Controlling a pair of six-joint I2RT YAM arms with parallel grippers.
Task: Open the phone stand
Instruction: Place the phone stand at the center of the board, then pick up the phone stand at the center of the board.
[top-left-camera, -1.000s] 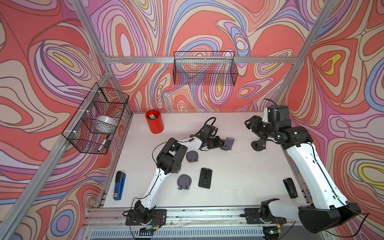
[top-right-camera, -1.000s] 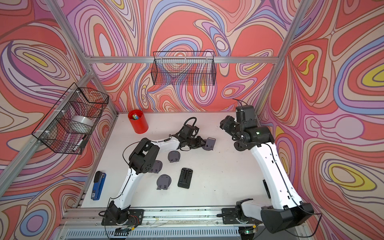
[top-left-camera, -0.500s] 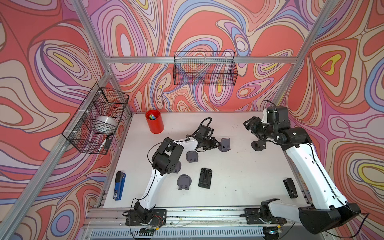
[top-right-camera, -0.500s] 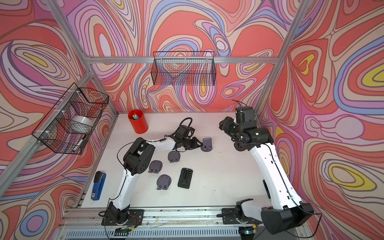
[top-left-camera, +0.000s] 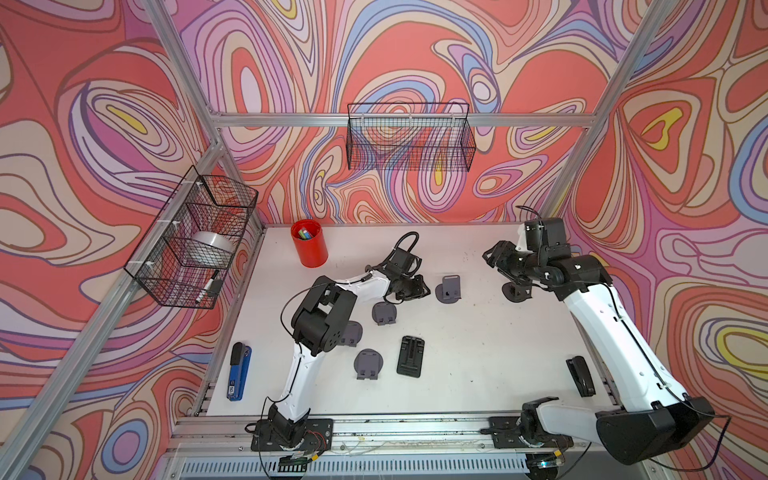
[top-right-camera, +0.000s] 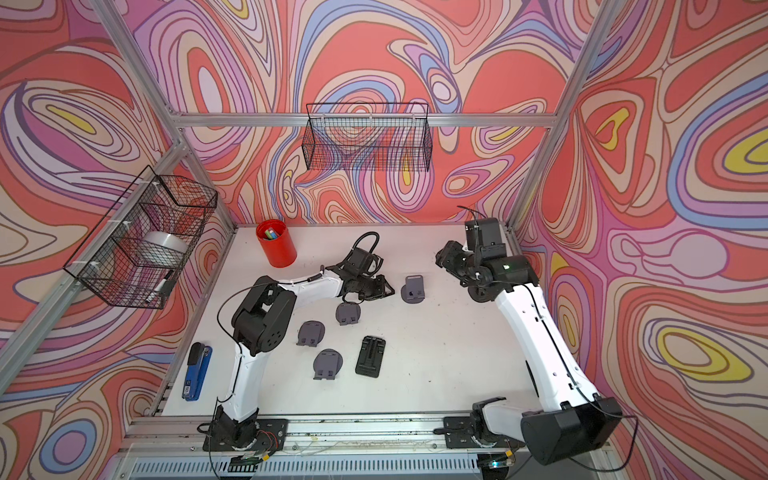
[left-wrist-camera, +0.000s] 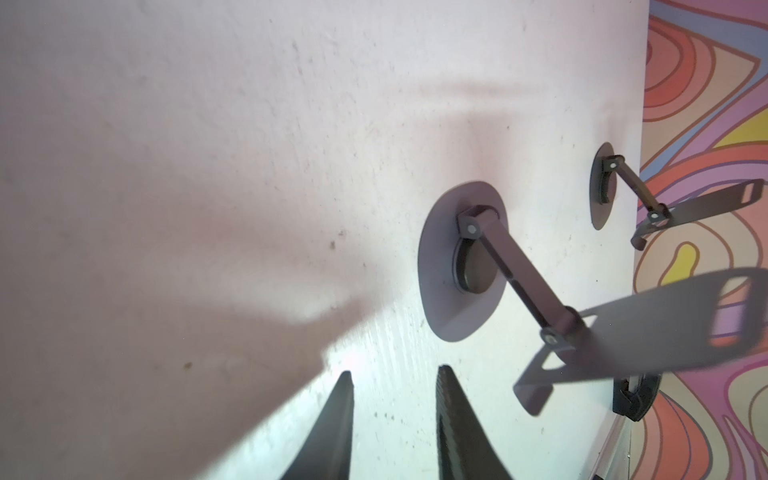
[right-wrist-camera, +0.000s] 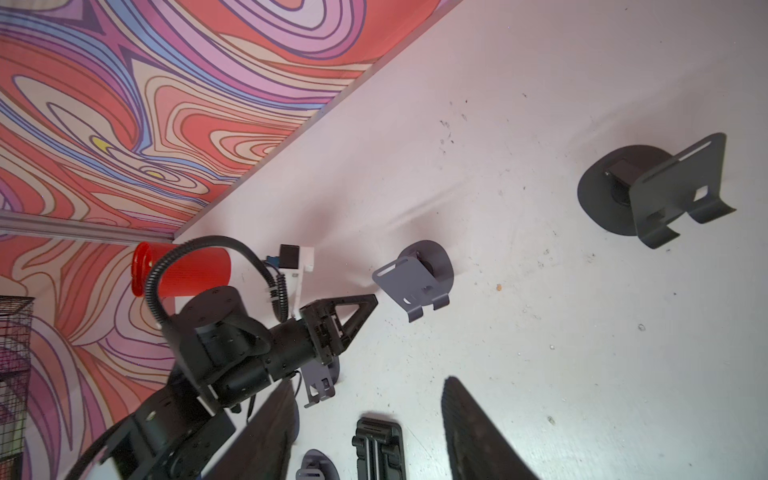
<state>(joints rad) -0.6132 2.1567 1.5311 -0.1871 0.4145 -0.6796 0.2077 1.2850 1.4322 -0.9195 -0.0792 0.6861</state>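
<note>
Left pincer (top-left-camera: 422, 289) mid-frame, jaws part-way apart with nothing between them, tips just beside but clear of the grey phone stand (top-left-camera: 449, 288), which sits centre frame on the bench (top-left-camera: 478, 353) with arm raised and plate tilted, so it looks opened. Right pincer (top-left-camera: 492, 259) upper right, jaws wide and empty, near a second unfolded stand (top-left-camera: 517, 291). Step reads as clearing off: back out straight and low, keep the tips off the plate lip so the hinge isn't knocked shut, then line up on the folded stand (top-left-camera: 384, 312) lower left.
</note>
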